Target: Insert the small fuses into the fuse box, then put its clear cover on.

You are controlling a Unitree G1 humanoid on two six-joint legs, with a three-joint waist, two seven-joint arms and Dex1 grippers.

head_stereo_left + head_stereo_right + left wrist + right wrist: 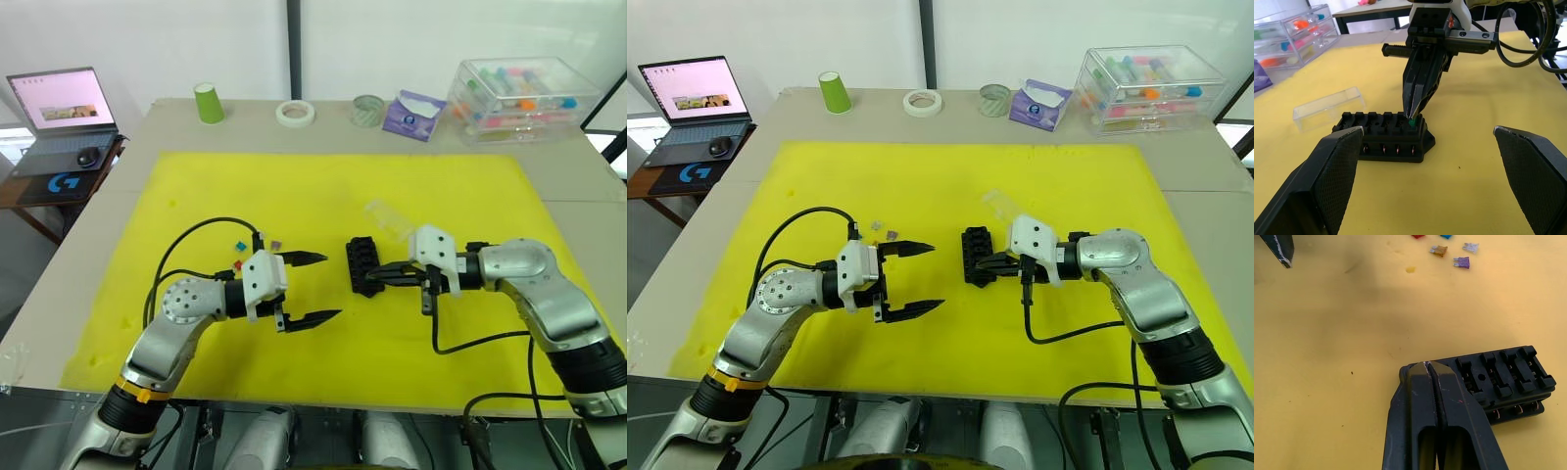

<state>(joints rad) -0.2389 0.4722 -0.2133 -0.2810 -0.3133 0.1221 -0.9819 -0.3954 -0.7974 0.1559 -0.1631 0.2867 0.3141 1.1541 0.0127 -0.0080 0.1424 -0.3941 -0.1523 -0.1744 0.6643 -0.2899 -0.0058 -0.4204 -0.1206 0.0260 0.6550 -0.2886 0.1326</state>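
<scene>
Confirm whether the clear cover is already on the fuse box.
No, the clear cover lies on the yellow mat behind the fuse box, whose slots are uncovered.

The fuse box (361, 264) lies on the mat (196, 196) in the middle of my counter (147, 122). The clear cover (390, 219) lies just behind it to the right, and the small fuses (238, 255) lie to its left.

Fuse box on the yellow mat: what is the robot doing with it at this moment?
The right gripper, shut on a green fuse, is pressing it into an end slot of the black fuse box. The left gripper hangs open beside the box, holding nothing. The other fuses lie loose on the mat, and the clear cover lies behind the box, not yet fitted.
</scene>
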